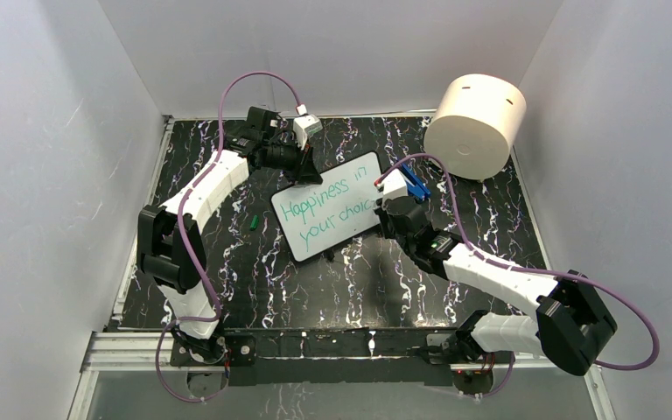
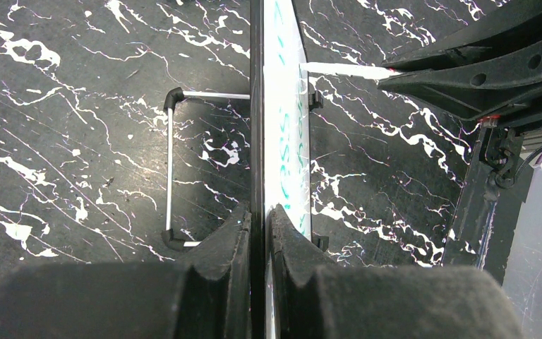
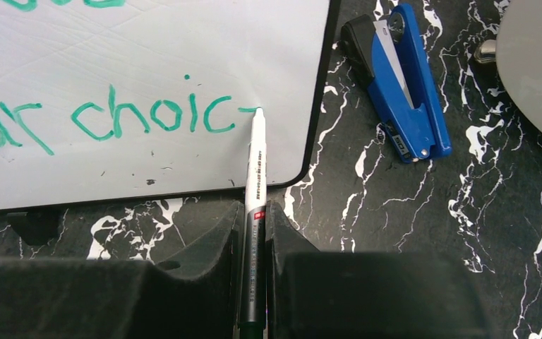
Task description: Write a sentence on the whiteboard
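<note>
The left tool [image 2: 257, 212] clamps the far edge of the black-framed white whiteboard [image 1: 324, 243], propped at the middle of the black marbled table [image 1: 254, 280]. The right tool [image 3: 255, 208] grips a white marker pen [image 3: 256, 162], its tip touching the end of the teal-green handwritten sentence [image 1: 328, 199].

Slanted whiteboard [image 1: 334, 236], teal sentence [image 1: 319, 198], left pincer [image 1: 303, 165] at far edge, right pincer [image 1: 384, 206] beside lettering

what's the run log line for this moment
left gripper: shut on whiteboard edge | right gripper: shut on marker | tip: on whiteboard after "choic" | sentence: unfinished
</note>
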You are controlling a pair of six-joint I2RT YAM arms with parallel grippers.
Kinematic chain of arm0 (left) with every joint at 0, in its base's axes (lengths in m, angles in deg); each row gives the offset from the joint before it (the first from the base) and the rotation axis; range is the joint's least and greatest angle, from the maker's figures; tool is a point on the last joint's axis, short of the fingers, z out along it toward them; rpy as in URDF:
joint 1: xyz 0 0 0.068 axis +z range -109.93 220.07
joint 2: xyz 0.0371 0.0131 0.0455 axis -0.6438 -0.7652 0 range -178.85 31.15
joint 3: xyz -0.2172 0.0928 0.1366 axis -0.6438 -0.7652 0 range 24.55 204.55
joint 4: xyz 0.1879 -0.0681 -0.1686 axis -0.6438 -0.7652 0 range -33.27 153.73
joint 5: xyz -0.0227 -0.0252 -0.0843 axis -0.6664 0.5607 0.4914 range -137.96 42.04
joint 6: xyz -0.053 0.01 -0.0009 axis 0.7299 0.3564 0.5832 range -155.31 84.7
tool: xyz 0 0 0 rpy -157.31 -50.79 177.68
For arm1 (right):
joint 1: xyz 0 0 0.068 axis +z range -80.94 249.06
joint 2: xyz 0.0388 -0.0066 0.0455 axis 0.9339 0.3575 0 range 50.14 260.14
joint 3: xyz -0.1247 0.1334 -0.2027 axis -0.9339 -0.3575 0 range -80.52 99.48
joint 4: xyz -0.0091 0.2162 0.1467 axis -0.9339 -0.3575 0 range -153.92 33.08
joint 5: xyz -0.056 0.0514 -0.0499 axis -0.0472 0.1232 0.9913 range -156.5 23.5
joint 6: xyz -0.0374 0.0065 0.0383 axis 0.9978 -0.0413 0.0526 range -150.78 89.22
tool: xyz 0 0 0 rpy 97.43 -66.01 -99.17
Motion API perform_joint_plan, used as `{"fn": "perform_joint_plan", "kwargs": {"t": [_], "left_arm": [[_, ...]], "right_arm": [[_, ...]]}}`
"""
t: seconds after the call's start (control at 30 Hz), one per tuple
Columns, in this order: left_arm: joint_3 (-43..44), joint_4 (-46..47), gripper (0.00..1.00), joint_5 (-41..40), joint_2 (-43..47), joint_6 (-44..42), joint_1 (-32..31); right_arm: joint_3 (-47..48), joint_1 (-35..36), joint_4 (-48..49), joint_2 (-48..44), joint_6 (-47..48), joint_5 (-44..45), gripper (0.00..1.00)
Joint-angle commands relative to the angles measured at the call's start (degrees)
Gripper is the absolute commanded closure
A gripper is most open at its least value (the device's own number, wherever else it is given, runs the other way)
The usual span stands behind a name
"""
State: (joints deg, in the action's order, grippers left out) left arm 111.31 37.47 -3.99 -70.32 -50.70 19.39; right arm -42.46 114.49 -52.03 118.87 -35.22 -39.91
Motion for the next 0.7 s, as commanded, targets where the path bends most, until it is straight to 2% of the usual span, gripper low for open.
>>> {"fn": "perform_joint_plan", "kwargs": {"t": [0.0,0.67], "left_arm": [[-2.2,-8.5,1.00,-2.3,-2.7,-2.6,-1.6],[-2.2,-8.4,1.00,-2.5,-2.4,-2.5,-1.6]], "right_arm": [[1.2,-0.6,2.8,-0.8,0.5,2.1,1.00],[2.3,-0.7,5.0,-1.8,1.7,0.4,1.00]]}}
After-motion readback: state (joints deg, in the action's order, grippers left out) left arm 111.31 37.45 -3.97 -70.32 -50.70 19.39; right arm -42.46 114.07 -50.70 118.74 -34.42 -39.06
